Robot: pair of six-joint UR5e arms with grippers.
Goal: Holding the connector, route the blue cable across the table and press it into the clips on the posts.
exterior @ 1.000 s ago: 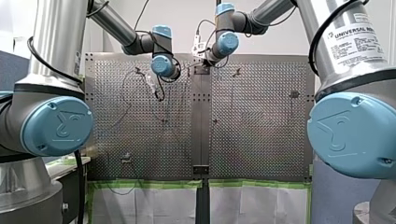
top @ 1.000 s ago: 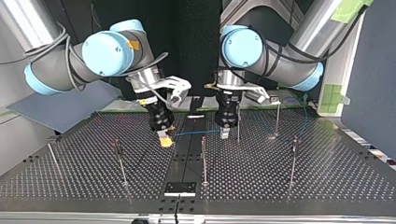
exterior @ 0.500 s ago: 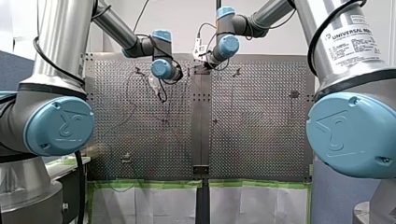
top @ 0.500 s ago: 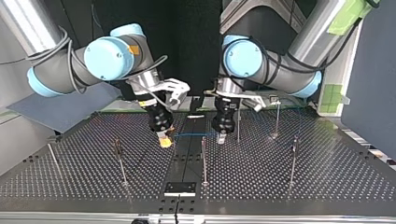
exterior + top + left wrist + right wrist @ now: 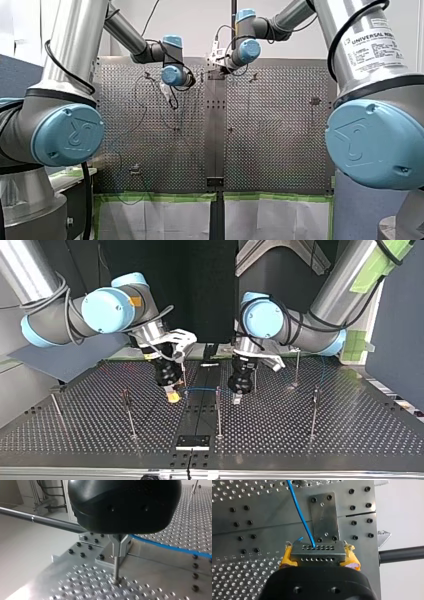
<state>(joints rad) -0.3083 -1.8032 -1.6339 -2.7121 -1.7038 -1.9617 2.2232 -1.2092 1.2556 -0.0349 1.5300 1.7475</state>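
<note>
Blue cable (image 5: 200, 388), stretched between both sets of jaws, has drawn level with the post (image 5: 218, 415) standing between them, apparently ready for clipping. Right jaws pinch the connector (image 5: 317, 552); left jaws are pressed together on the cable.

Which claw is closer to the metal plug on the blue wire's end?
Right. My right gripper holds the plug between its yellow pads; my left gripper sits further along the blue wire, past the middle post.
</note>
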